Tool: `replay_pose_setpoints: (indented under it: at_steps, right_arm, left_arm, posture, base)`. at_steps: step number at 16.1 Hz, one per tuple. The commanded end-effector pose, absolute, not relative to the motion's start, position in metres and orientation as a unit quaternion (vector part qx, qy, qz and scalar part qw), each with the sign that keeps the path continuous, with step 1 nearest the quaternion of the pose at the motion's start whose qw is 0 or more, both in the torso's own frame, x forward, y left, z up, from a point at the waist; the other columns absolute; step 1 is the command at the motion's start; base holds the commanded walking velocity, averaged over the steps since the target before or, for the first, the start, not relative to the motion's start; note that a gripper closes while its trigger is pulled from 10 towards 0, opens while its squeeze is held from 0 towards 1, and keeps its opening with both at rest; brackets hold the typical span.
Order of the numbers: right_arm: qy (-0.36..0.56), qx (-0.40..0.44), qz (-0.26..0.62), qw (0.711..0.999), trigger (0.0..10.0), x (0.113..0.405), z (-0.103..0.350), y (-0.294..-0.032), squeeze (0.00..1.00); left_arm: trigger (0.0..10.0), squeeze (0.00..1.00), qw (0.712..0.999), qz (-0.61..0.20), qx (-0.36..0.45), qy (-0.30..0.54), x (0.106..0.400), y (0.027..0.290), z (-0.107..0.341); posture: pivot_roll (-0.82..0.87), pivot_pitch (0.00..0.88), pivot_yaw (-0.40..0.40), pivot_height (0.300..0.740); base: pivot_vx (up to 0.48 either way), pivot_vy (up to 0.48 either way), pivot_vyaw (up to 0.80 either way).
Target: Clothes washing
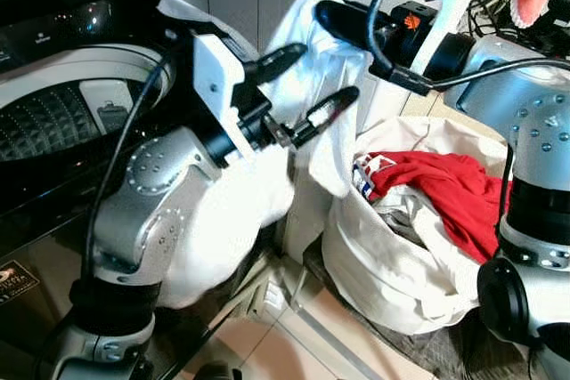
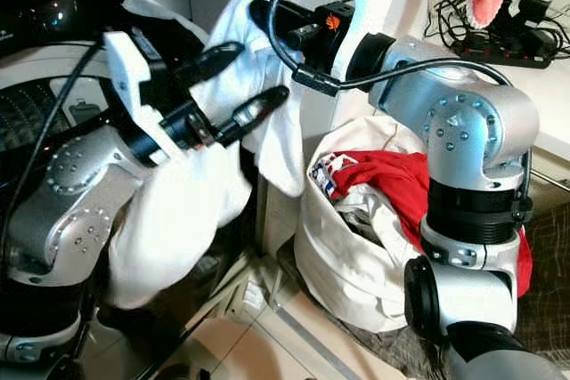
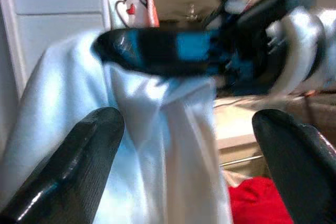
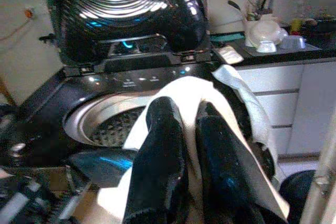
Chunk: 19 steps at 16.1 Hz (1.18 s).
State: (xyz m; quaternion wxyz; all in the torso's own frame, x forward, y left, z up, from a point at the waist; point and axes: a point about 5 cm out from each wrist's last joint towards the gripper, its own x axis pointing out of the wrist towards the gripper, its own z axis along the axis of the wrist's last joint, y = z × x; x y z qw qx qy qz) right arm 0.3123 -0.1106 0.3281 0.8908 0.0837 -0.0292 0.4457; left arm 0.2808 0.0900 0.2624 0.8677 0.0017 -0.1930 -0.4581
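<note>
Centrally, your white garment (image 1: 325,86) hangs between the washer (image 1: 62,104) at upper left and the laundry bag (image 1: 392,264) at lower right. Your right gripper (image 4: 181,129) pinches its top; your left gripper (image 1: 307,86) sits beside it, jaws spread.

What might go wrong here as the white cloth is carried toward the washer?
The right gripper pinches only a fold of the white cloth, so it may slip. Its long tail hangs beside the left arm and the open left gripper, where it could snag. It could also drop outside the drum, near the laundry bag.
</note>
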Motion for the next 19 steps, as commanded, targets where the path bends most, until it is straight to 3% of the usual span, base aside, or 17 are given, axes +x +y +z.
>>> replay_pose_setpoints:
  at_steps: [1,2,3,6,10,13,14,19]
  right_arm:
    - [-0.044,0.091,0.458,0.883,0.0,0.305,0.334,-0.112,0.0]
    - [-0.043,0.093,0.465,0.879,0.0,0.303,0.333,-0.111,0.0]
    - [-0.04,0.094,0.476,0.873,0.0,0.299,0.332,-0.108,0.0]
    - [-0.033,0.094,0.484,0.869,0.0,0.295,0.33,-0.105,0.0]
    - [-0.028,0.096,0.482,0.87,0.0,0.294,0.329,-0.106,0.0]
    - [-0.027,0.098,0.483,0.87,0.0,0.293,0.329,-0.106,0.0]
    - [-0.026,0.099,0.482,0.87,0.0,0.293,0.328,-0.106,0.0]
    - [-0.024,0.1,0.48,0.871,0.0,0.291,0.328,-0.106,0.0]
  left_arm:
    - [10.0,1.0,0.882,-0.43,0.028,-0.188,0.289,0.088,0.258]
    - [10.0,0.86,0.893,-0.403,0.045,-0.194,0.296,0.089,0.257]
    - [10.0,0.0,0.909,-0.356,0.079,-0.201,0.306,0.092,0.256]
    - [10.0,0.0,0.924,-0.28,0.114,-0.234,0.317,0.099,0.264]
    - [10.0,0.0,0.92,-0.281,0.154,-0.227,0.319,0.097,0.254]
    - [10.0,0.0,0.92,-0.287,0.142,-0.226,0.319,0.094,0.252]
    - [0.0,0.0,0.92,-0.292,0.135,-0.223,0.318,0.093,0.25]
    - [0.0,0.0,0.917,-0.312,0.132,-0.212,0.316,0.09,0.245]
  posture:
    - [-0.02,0.0,-0.068,0.74]
    - [-0.03,0.0,-0.067,0.74]
    - [-0.03,0.0,-0.067,0.74]
    - [-0.03,0.0,-0.059,0.74]
    - [-0.03,0.0,-0.061,0.74]
    - [-0.03,0.0,-0.059,0.74]
    - [-0.03,0.0,-0.059,0.74]
    - [-0.03,0.0,-0.056,0.74]
  base:
    - [0.0,0.0,0.0]
    - [0.0,0.0,0.0]
    - [0.0,0.0,0.0]
    - [0.0,0.0,0.0]
    - [0.0,0.0,0.0]
    - [0.0,0.0,0.0]
    - [0.0,0.0,0.0]
    - [0.0,0.0,0.0]
